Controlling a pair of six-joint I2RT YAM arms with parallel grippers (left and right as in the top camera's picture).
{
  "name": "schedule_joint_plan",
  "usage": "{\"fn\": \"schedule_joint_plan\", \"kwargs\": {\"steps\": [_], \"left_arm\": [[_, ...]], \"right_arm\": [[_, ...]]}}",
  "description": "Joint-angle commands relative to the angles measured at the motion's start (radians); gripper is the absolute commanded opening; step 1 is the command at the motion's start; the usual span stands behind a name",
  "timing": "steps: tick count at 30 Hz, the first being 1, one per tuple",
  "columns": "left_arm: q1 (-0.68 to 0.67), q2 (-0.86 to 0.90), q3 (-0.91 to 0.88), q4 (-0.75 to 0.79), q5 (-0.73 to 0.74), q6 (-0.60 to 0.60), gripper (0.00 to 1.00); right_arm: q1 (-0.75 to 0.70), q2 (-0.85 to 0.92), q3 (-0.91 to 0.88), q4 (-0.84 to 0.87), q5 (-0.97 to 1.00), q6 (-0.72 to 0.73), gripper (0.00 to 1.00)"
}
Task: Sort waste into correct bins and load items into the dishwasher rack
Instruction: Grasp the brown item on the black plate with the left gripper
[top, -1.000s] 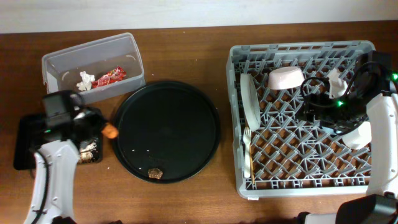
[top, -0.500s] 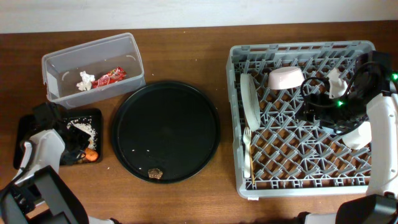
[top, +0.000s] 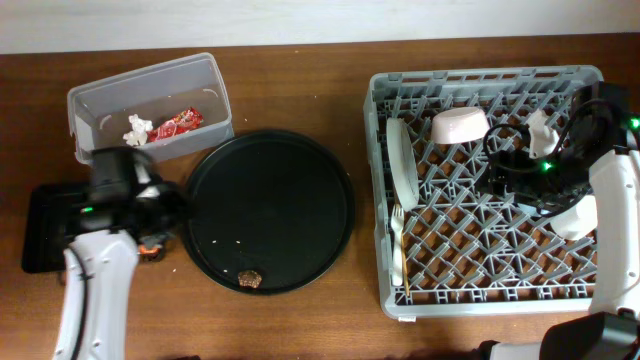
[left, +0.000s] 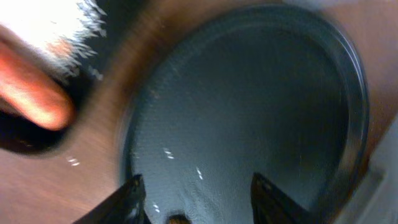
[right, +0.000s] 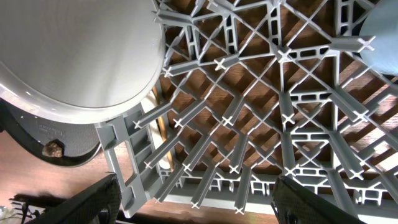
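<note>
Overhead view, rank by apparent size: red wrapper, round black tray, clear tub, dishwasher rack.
Largest to smallest:
1. dishwasher rack
2. round black tray
3. clear tub
4. red wrapper
No close calls.

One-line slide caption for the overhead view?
Left gripper by the round tray; wrapper and tissue in the tub; plate, bowl and fork in the rack.

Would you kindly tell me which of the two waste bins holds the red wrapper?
The clear frosted tub at back left: the red wrapper lies inside, beside the white tissue, not in the shallow black tray.
</note>
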Motion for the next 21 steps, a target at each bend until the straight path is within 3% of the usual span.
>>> {"fn": "schedule_joint_plan", "kwargs": {"steps": [1,4,7,13,16,21], "left_arm": [[-0.202,0.045,-0.018,-0.035,0.022,0.015,0.55],[-0.362,0.138,-0.071,-0.039,0.023,0.008,0.55],[-0.442,0.260,-0.088,-0.058,0.026,0.008,0.56],[-0.454,0.330,-0.088,-0.109,-0.165,0.009,0.57],[-0.454,0.330,-0.088,-0.114,-0.179,0.009,0.64],[-0.454,0.330,-0.086,-0.109,-0.189,0.009,0.64]], "right_arm": [[-0.004,0.000,0.010,0.003,0.000,-0.002,0.81],[-0.004,0.000,0.010,0.002,0.000,-0.002,0.81],[-0.004,0.000,0.010,0.003,-0.003,-0.002,0.81],[-0.004,0.000,0.010,0.003,-0.003,-0.002,0.81],[-0.004,0.000,0.010,0.003,-0.003,-0.002,0.81],[-0.004,0.000,0.010,0.003,-0.003,-0.002,0.81]]}}
